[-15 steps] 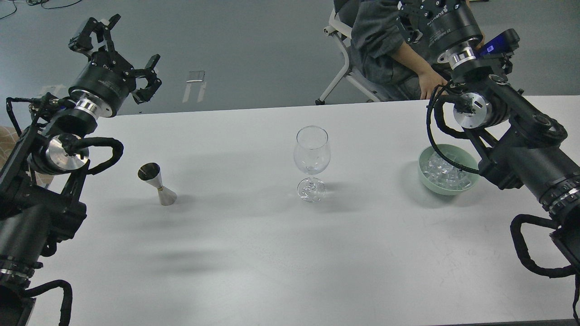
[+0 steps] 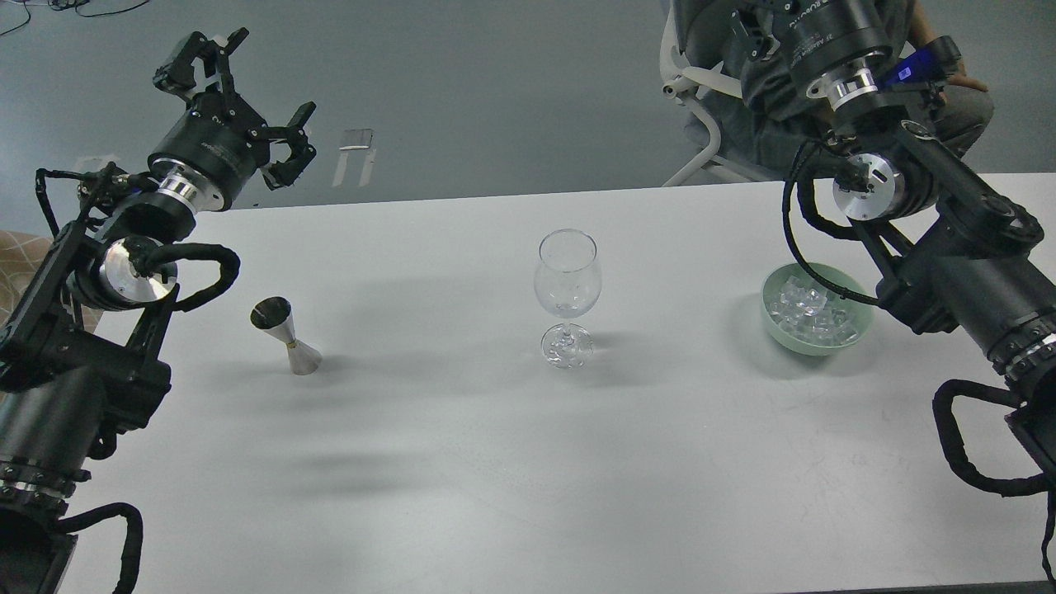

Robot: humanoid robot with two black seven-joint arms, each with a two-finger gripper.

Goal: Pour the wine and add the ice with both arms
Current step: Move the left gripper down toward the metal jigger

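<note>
The left hand (image 2: pixel 239 99) is spread wide and holds nothing, its fingers splayed high above the far left edge of the worktop (image 2: pixel 462 462). Against half a second ago it has shifted a little to the right and inward, with the whole left arm following — a small move that brings it slightly nearer the metal jigger (image 2: pixel 286 336), though it remains well above and behind it. The jigger stands upright on the worktop, untouched and in the same place; whether it holds the wine cannot be told from here, since its open top shows only a dark interior.

At the middle, the wine glass (image 2: pixel 567 297) stands upright and appears empty, unmoved.

Further right, the pale green bowl (image 2: pixel 774 326) sits on the worktop with the ice (image 2: pixel 813 313) heaped inside it. More of the cubes are exposed now, because the right arm's cable and forearm have lifted back off the bowl's near side. The right hand itself runs out past the top edge of the view, so I cannot tell how its fingers stand. Behind it, the seated person (image 2: pixel 949 107) has slid right, and no bare hand rests at the worktop's edge any more.

I judge the task to be at its very beginning: both arms are repositioning, nothing is grasped, nothing poured, and no ice is in the glass.
</note>
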